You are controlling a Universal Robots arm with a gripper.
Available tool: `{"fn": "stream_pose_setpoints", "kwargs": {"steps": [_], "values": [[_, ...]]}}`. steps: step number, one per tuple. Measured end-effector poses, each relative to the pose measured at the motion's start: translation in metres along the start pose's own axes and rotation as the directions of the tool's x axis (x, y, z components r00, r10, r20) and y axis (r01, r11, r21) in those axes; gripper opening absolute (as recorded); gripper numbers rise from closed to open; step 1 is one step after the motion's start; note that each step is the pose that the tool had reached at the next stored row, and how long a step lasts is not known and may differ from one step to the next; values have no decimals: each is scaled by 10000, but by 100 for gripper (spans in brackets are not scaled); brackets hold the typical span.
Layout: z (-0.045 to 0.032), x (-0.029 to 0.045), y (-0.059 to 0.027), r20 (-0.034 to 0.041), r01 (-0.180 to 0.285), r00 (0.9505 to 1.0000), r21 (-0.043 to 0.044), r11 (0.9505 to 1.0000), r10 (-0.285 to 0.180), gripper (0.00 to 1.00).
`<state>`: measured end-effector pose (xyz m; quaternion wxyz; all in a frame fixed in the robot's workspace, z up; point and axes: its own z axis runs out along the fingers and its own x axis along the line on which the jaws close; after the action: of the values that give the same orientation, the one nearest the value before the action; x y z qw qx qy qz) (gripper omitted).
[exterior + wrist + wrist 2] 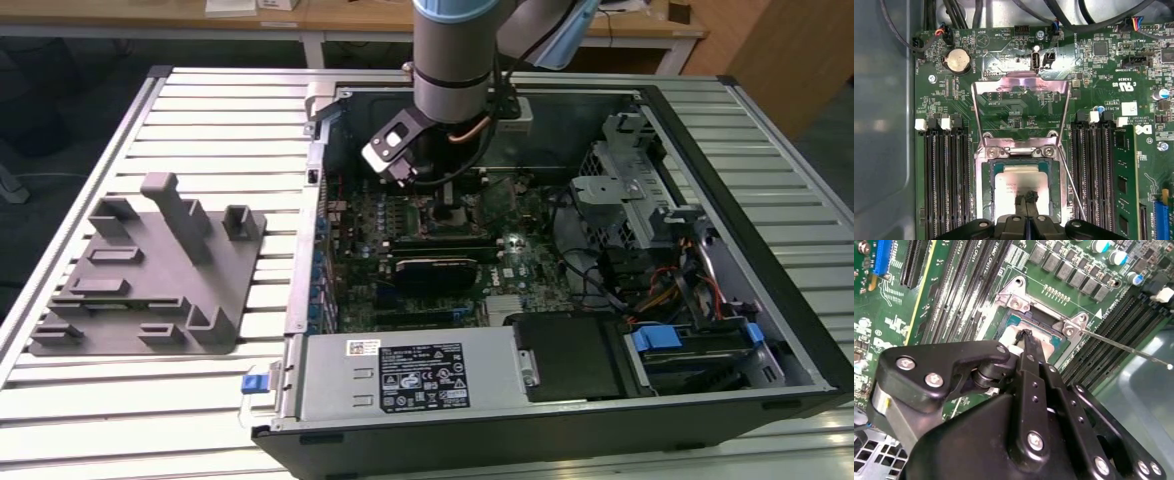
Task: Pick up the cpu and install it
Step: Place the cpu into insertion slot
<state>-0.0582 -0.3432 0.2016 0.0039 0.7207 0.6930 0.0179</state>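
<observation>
The end effector [1026,198] is seen with its fingers drawn together, tips set on the cpu [1009,187], which lies inside the socket [985,195]. Beyond it, the load plate [1021,82] is swung open. If the cpu were pressed off-square, socket pins could be bent.

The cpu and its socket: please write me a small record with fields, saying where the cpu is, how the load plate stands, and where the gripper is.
cpu: lies in the socket, silver top up
socket: on the green motherboard
load plate: swung open, off the cpu
gripper: shut, its tips over the middle of the cpu's top; whether they touch it cannot be told
</observation>
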Motion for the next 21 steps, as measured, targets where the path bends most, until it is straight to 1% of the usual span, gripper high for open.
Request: {"fn": "stream_pose_setpoints", "kwargs": {"steps": [4,12,15,18,19,21], "values": [[-59,1,2,-2,-1,10000,-2,10000,1,11],[-249,5,8,1,-7,10000,0,10000,7,11],[-274,7,31,1,-15,10000,-2,10000,15,11],[-290,10,89,10,-61,10000,-2,10000,61,11],[-299,10,95,14,-69,10000,0,10000,69,11],[-339,12,101,12,-74,10000,-2,10000,74,11]]}}
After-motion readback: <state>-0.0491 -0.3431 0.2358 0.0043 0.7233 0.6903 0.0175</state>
